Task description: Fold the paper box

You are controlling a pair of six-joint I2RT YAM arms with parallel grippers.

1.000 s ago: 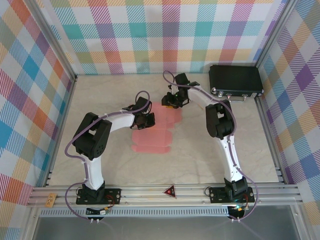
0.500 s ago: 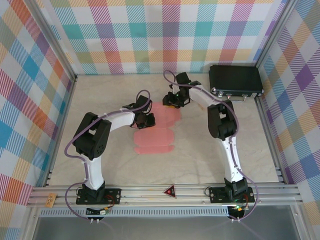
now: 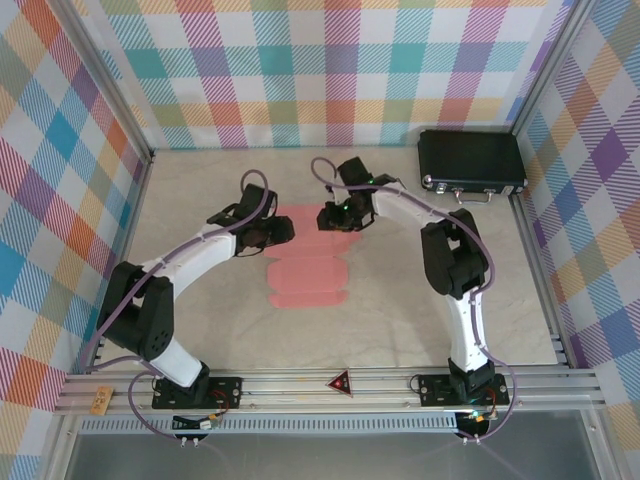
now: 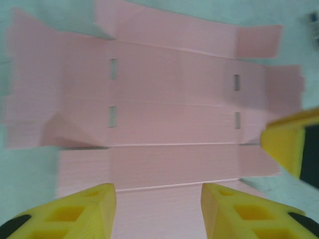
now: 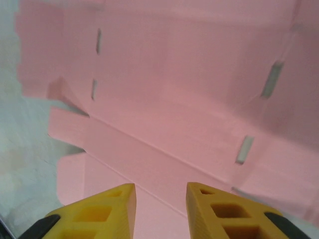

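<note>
The paper box (image 3: pixel 306 281) is a flat salmon-pink die-cut sheet lying mid-table, creased, with slots and flaps. In the left wrist view the paper box (image 4: pixel 169 99) spreads out below my left gripper (image 4: pixel 158 211), whose yellow fingers (image 4: pixel 84 211) stand apart with nothing between them. From above, the left gripper (image 3: pixel 284 230) hovers at the sheet's far left edge. My right gripper (image 3: pixel 329 218) is over the sheet's far end. In its own view the right gripper (image 5: pixel 160 209) is open above a creased panel of the paper box (image 5: pixel 189 99). One right finger (image 4: pixel 289 144) shows at the left wrist view's right side.
A black hard case (image 3: pixel 470 164) lies at the back right corner. Plaid walls (image 3: pixel 60 180) and aluminium rails (image 3: pixel 330 385) ring the beige table (image 3: pixel 400 320).
My left gripper has opened and risen a little to the left, above the sheet. The right gripper has shifted a little left and nearer over the far end. The sheet lies flatter.
</note>
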